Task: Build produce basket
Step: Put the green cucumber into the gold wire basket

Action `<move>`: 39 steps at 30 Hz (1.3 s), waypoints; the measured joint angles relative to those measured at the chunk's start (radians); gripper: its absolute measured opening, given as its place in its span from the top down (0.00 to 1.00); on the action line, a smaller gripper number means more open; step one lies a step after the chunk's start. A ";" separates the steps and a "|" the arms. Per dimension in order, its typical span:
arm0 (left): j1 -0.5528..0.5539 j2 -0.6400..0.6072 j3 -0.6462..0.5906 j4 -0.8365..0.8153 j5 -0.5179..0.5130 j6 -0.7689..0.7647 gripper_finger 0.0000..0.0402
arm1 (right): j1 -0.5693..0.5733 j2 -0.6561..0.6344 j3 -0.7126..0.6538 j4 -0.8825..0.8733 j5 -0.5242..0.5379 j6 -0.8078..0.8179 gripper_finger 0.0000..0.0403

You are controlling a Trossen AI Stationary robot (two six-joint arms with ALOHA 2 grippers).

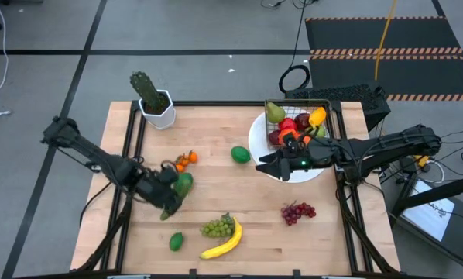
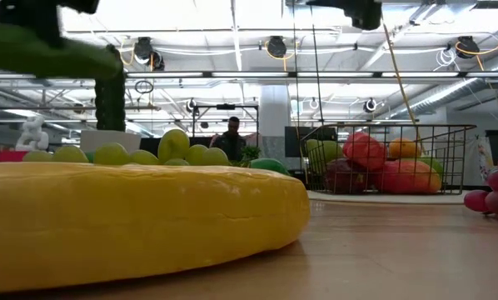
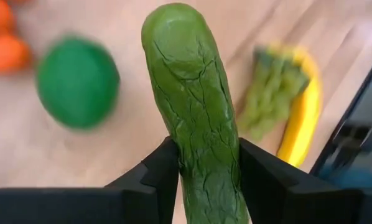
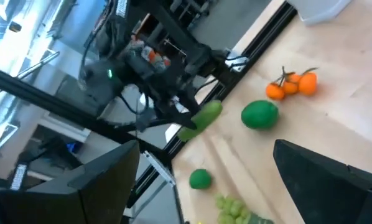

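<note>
My left gripper (image 1: 172, 195) is shut on a green cucumber (image 3: 186, 93) above the table's left middle; the cucumber also shows in the high view (image 1: 183, 184) and at the top left of the low view (image 2: 49, 50). My right gripper (image 1: 264, 165) is open and empty, beside the near left of the wire basket (image 1: 297, 106). The basket stands on a white plate (image 1: 293, 177) at the far right and holds a pear, apples and other produce. On the table lie a lime (image 1: 240, 155), small oranges (image 1: 186, 160), green grapes (image 1: 217, 227), a banana (image 1: 225, 242), a second lime (image 1: 176, 242) and purple grapes (image 1: 297, 211). My left gripper pinches the cucumber's two long sides (image 3: 195, 168) between its two fingers (image 3: 158, 174). The cucumber lies crosswise to the fingers, and its ends stick out on either side of the gripper. It is lifted clear of the table.
A potted cactus (image 1: 156, 102) in a white pot stands at the far left. Dark frame rails run along the table's left (image 1: 127, 155) and right (image 1: 348, 201) sides. Bare wood lies between the lime and the purple grapes.
</note>
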 joint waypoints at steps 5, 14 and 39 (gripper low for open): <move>0.104 -0.110 0.000 0.042 -0.084 0.082 0.64 | -0.002 0.000 0.000 0.001 0.066 -0.048 0.10; 0.272 -0.191 0.001 0.450 -0.172 0.359 0.63 | -0.060 0.011 -0.001 0.171 0.099 -0.146 0.10; 0.422 0.047 0.001 1.245 -0.074 0.580 0.63 | -0.005 0.303 0.210 0.356 0.076 -0.342 0.10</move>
